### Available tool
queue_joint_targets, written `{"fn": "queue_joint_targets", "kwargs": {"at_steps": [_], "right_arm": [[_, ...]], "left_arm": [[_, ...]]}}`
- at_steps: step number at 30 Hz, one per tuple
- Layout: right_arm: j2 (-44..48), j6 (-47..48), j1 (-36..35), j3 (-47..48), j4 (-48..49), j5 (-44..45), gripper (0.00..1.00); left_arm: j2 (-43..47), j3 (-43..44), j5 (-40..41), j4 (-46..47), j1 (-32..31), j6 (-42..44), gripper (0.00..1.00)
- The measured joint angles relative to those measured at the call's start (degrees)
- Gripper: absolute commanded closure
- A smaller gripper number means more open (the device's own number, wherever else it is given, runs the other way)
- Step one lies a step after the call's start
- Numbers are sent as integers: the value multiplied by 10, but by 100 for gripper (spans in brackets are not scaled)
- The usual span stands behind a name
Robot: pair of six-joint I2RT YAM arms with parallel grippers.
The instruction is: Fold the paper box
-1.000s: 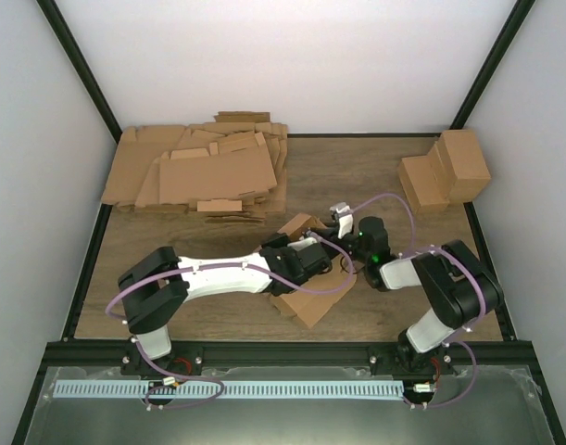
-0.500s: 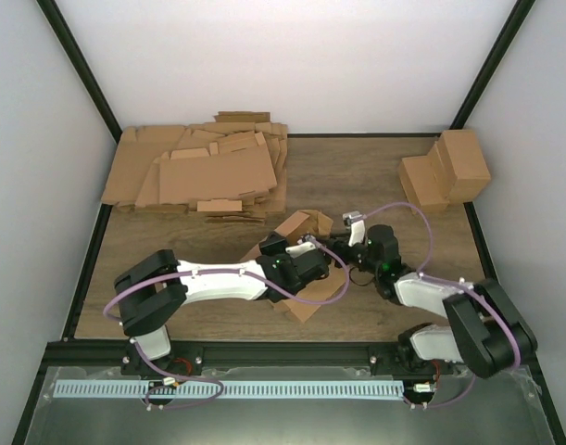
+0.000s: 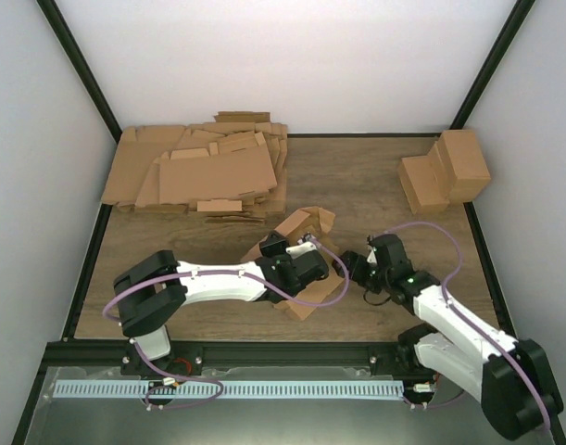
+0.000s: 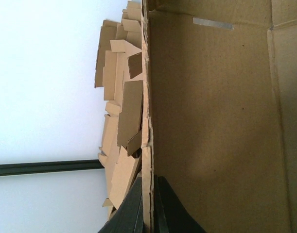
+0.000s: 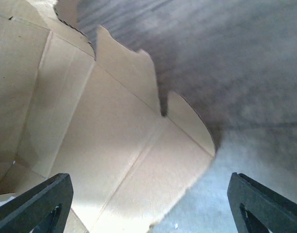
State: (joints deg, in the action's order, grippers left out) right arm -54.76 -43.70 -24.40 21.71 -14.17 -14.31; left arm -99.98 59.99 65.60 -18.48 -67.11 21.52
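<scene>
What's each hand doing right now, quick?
Left hand: closed, pinching a wall edge of the box.
Right hand: open, holding nothing, facing the box.

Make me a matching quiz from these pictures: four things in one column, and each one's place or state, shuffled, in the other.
1. left gripper
2. right gripper
3. sheet heap
4. folded boxes

A. far right
B. open
C. far left
D. shut on the paper box

Pairs: 1-D, 2-B, 3-C, 4-A
</scene>
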Motion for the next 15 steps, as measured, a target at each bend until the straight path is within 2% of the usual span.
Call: {"fn": "queue_joint_targets", "kwargs": {"at_steps": [3,7,10,15], "right_arm": [[43,-49,0,-6,-52,-3,10],[62,-92,0,-37,-71,-21,11],[53,-113,2,-60,-38,-50,12],[-16,-128,0,-64,51,-108,14]], "left_arm": [[0,0,4,0,-3,0,96],[0,0,9,0,-8,0,96],[0,0,10,0,-10,0,96],[0,-3,10,1,-11,-2,96]]}}
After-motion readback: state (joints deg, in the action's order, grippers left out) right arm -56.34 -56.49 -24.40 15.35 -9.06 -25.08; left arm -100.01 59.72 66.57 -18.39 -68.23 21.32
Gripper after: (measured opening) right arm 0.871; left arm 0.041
